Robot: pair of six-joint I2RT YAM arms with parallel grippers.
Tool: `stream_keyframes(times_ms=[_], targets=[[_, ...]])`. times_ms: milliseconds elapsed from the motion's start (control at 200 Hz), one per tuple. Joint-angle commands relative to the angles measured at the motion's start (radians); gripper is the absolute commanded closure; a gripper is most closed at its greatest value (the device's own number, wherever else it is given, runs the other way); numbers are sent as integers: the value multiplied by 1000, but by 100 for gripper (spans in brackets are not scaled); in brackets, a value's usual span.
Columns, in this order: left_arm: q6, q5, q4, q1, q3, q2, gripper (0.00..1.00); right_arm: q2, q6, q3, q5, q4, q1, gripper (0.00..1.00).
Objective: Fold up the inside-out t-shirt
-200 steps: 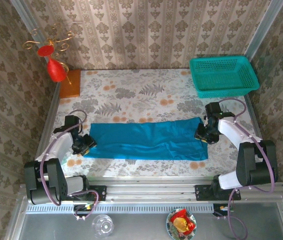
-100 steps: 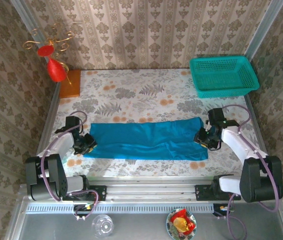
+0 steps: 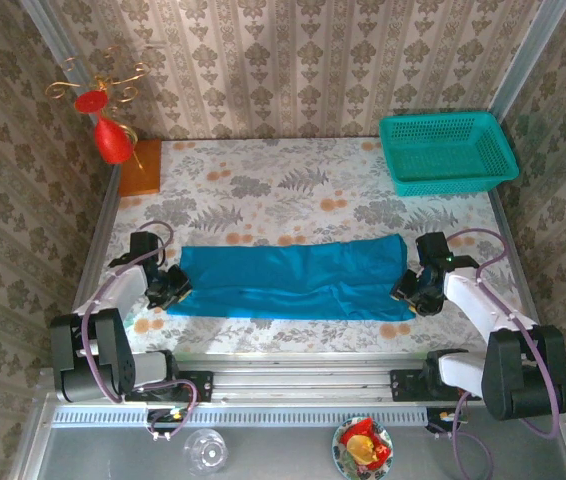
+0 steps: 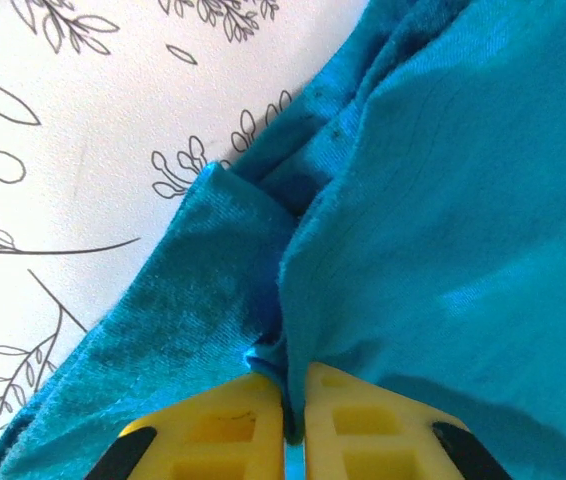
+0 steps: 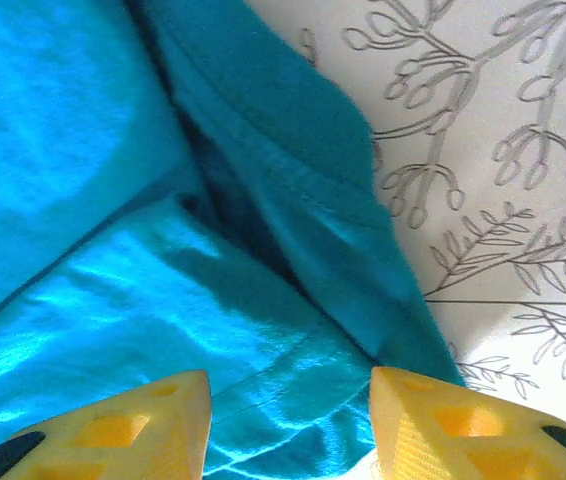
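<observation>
Pinching left hand (image 3: 170, 288): the yellow fingers (image 4: 213, 425) are clenched on a raised fold of the blue cloth at the shirt's left end, with only a sliver of fabric between them.
Right hand (image 3: 410, 291): released, the two yellow fingers (image 5: 123, 425) spread wide over the shirt's right end, one above the cloth and the other at its hemmed edge. I cannot tell whether they press on the fabric.
Inside-out t-shirt (image 3: 293, 279): lies flat on the counter (image 3: 293, 190) as a long blue band between the two hands, nearer the front edge than the back.
Long axis: runs left to right across the counter, with the right end slightly wider than the left.
Cloth at the left hand: bunched into ridges and creases (image 4: 263, 200) running away from the fingers.
Cloth at the right hand: a stitched hem (image 5: 293, 160) slants across the top layer over a shadowed fold.
Teal mesh basket (image 3: 448, 150): sits at the far right corner of the counter, well apart from the shirt.
Wooden block (image 3: 141, 168): at the far left edge, with a red ornament (image 3: 111, 138) just beside it.
</observation>
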Motion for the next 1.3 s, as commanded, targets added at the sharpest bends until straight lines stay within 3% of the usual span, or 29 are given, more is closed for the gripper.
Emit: stream_keyframes(times_ms=[0,180,295,430,695,1115,1295], targets=[[13,-9,-7,10,19,-15,86,13,24,-10,54,12,-3,50],[16,-11,-10,10,19,-18,86,32,26,-4,36,45,-3,48],[17,-21,-16,12,19,-24,84,15,34,-7,8,69,-3,60],[19,-31,-18,18,21,-26,73,7,37,-3,-4,75,-3,72],[12,-31,-12,42,18,-29,70,4,32,-5,-13,70,-3,99],[13,3,-3,57,37,-38,97,-33,21,32,-11,17,-3,100],[38,3,-44,58,100,-45,100,-68,18,82,-23,-23,-3,100]])
